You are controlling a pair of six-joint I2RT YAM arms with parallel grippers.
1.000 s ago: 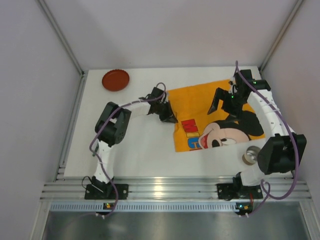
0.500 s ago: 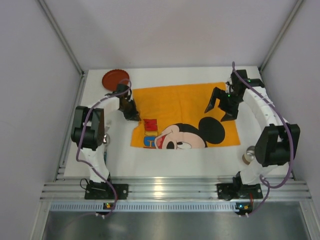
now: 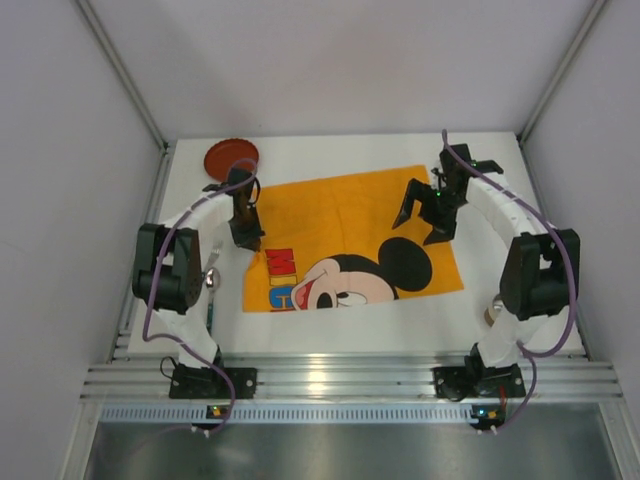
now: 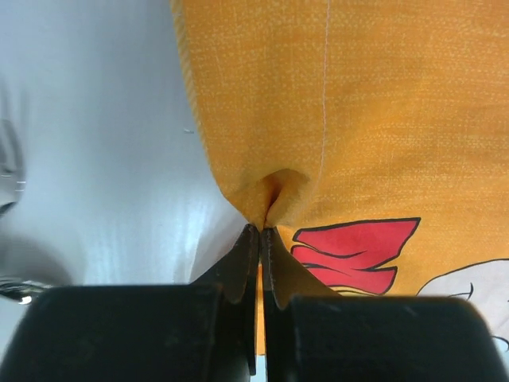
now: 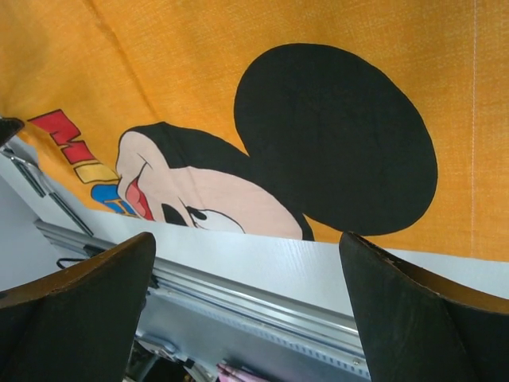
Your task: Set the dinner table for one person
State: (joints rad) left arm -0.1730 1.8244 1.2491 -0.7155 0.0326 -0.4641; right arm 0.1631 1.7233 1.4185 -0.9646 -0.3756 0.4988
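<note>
The left gripper (image 4: 261,232) is pinched tight on a small tuck in the left edge of the orange woven cloth printed with Mickey Mouse (image 3: 350,235). The cloth spreads away from it to the right, its long axis running side to side across the large plain white matte tabletop (image 3: 300,335), which is the dinner table. The right gripper (image 3: 424,212) hangs over the cloth's far right part with jaws spread wide and nothing between them, so any tug that squares the cloth would likely fall to the left arm.
</note>
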